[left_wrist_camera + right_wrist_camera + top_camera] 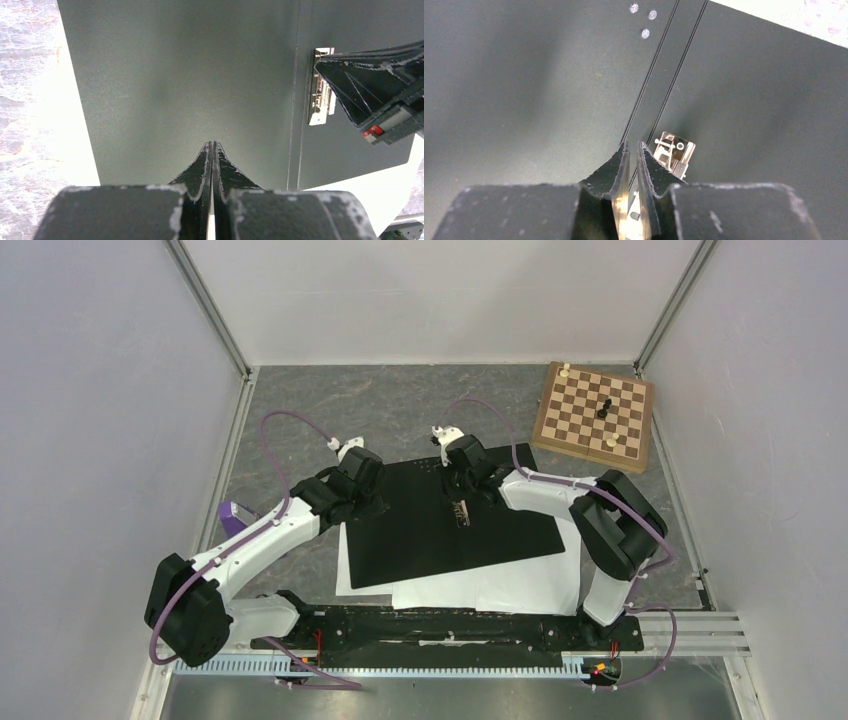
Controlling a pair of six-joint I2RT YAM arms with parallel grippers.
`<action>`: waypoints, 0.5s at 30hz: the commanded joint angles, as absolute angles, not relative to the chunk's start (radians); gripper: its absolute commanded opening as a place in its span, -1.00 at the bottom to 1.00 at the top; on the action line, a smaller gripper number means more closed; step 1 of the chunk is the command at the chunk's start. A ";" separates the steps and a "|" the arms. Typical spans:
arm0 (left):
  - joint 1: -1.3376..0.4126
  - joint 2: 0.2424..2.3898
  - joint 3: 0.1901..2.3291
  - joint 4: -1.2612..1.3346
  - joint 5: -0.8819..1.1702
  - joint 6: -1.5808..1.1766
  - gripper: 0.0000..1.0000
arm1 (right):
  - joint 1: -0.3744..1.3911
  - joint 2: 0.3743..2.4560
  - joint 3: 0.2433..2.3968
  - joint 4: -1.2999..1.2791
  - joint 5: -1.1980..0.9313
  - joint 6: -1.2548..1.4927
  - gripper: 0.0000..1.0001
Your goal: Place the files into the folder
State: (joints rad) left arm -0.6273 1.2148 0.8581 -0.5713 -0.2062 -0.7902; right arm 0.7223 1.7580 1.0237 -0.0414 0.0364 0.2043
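Observation:
The folder (pixel 420 530) lies open on the table, black inner faces up, with its metal clip (pixel 462 512) by the spine. The files (pixel 500 590), white sheets, lie under it and stick out along its near and left edges. My left gripper (pixel 378 502) is shut and empty, its tip low over the folder's left face (pixel 190 75), with white paper (pixel 75 125) to its left. My right gripper (pixel 633 145) is shut to a thin slit right over the spine, its tips beside the clip (pixel 674 152). From the left wrist, its fingers (pixel 360 85) reach the clip (pixel 321 85).
A wooden chessboard (pixel 595 415) with a few pieces sits at the back right. A purple object (pixel 235 515) lies by the left wall. The grey marbled table (pixel 400 400) is enclosed by walls on three sides.

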 commanded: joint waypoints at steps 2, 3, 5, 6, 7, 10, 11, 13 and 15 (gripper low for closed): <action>-0.621 1.219 0.904 -0.562 -0.209 -0.752 -0.95 | 0.713 1.822 1.118 -0.033 0.042 0.167 -0.68; -0.622 1.223 0.905 -0.561 -0.210 -0.751 -0.95 | 0.713 1.830 1.132 -0.035 0.049 0.163 -0.66; -0.621 1.227 0.908 -0.561 -0.205 -0.750 -0.95 | 0.713 1.844 1.157 -0.045 0.061 0.153 -0.63; -0.621 1.228 0.908 -0.560 -0.204 -0.750 -0.95 | 0.713 1.849 1.166 -0.048 0.064 0.149 -0.62; -0.621 1.229 0.908 -0.559 -0.203 -0.750 -0.95 | 0.713 1.855 1.177 -0.050 0.066 0.142 -0.59; -0.622 1.229 0.908 -0.558 -0.200 -0.752 -0.95 | 0.713 1.869 1.216 -0.074 0.071 0.127 -0.54; -0.621 1.229 0.908 -0.558 -0.199 -0.752 -0.95 | 0.713 1.868 1.227 -0.082 0.067 0.121 -0.50; -0.621 1.228 0.909 -0.558 -0.201 -0.750 -0.95 | 0.713 1.862 1.239 -0.088 0.069 0.115 -0.46; -0.621 1.227 0.910 -0.558 -0.201 -0.750 -0.95 | 0.714 1.852 1.260 -0.118 0.075 0.113 -0.43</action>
